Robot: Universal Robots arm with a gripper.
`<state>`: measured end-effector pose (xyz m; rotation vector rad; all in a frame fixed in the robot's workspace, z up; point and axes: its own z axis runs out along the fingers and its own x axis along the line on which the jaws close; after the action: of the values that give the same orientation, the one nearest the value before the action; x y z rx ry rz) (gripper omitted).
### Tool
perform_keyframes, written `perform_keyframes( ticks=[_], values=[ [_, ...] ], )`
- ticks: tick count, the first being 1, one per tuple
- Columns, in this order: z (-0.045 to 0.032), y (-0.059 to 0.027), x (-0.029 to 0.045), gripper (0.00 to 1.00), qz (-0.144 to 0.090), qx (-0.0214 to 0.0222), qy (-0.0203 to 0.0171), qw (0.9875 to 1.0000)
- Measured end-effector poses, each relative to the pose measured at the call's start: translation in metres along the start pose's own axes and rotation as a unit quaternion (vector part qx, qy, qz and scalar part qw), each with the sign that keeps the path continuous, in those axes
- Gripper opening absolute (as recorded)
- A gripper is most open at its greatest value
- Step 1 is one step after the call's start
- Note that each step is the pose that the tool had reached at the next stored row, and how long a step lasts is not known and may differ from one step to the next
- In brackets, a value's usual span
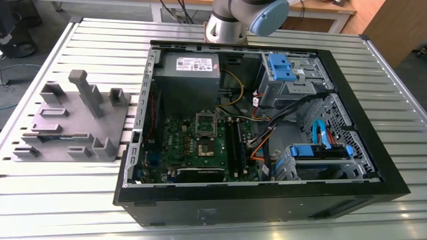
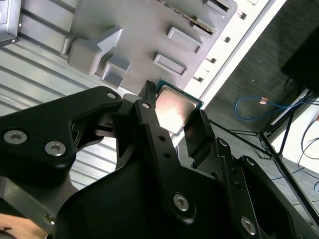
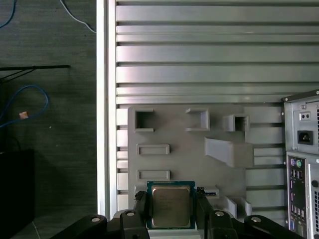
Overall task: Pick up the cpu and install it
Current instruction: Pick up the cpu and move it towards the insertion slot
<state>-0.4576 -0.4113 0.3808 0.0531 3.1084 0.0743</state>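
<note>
First wrist view | jaws clamped on cpu [image 3: 170,205] | grey tray [image 3: 179,164] beyond

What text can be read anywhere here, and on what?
None legible.
On the power supply label: print too small.
On the cpu, held in the gripper: markings too faint.
On the case rear panel: marks too small.
</note>
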Motion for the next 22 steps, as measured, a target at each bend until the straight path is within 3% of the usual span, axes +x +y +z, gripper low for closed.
perform_keyframes(
  ticks=[3, 17, 22],
  values=[
    [0.0002, 0.0001, -0.0035, 0.47, 0.000, -0.0001, -0.0001, 1.0000],
    [0.0002, 0.0002, -0.0068, 0.47, 0.000, 0.0000, 0.0000, 1.0000],
    [0.0005, 0.0005, -0.0148, 0.47, 0.000, 0.0000, 0.0000, 1.0000]
  ],
)
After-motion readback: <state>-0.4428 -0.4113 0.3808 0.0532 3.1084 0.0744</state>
